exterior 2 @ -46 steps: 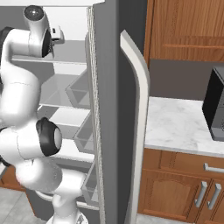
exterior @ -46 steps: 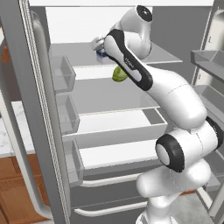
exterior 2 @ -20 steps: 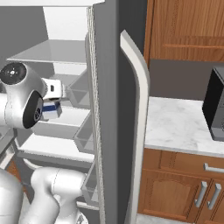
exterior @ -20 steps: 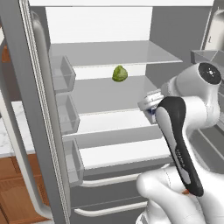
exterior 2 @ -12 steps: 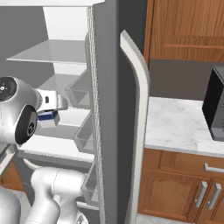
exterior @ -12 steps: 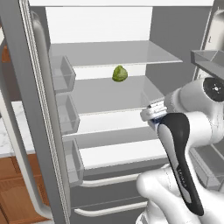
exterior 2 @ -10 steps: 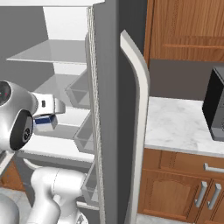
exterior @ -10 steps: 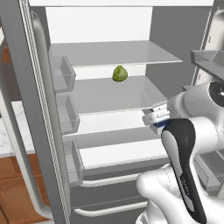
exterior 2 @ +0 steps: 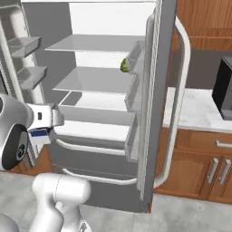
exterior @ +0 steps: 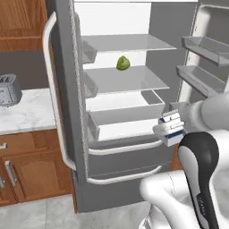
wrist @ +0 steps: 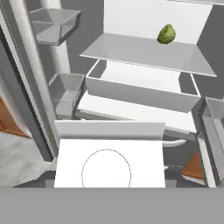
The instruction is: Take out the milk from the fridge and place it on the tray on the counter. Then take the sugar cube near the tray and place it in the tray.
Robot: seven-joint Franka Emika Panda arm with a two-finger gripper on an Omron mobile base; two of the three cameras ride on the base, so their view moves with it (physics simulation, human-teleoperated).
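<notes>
The milk (exterior: pixel 173 125), a white carton with a blue band, hangs in front of the open fridge (exterior: pixel 165 49), outside its shelves, with my gripper (exterior: pixel 166 130) shut on it. From the right base view the milk (exterior 2: pixel 39 134) sits in the gripper (exterior 2: pixel 45 128) at the far left, level with the lower fridge (exterior 2: pixel 93 59) drawer. In the hand view the carton's white top (wrist: pixel 109 159) covers my fingertips, and the fridge shelves (wrist: pixel 144 54) lie beyond. The marble counter (exterior: pixel 27 112) flanks the fridge. The tray and the sugar cube are out of view.
A round green vegetable (exterior: pixel 123 62) sits on a middle shelf. The left fridge door (exterior: pixel 60 103) and the right door bins (exterior: pixel 201 62) stand open on both sides. A grey toaster (exterior: pixel 8 89) is on the counter; a dark appliance (exterior 2: pixel 224 88) stands on the other counter (exterior 2: pixel 195 113).
The whole picture has shifted: the base has backed away from the fridge, bringing counters into view. The milk stays in my gripper, now lower and outside the shelves.
</notes>
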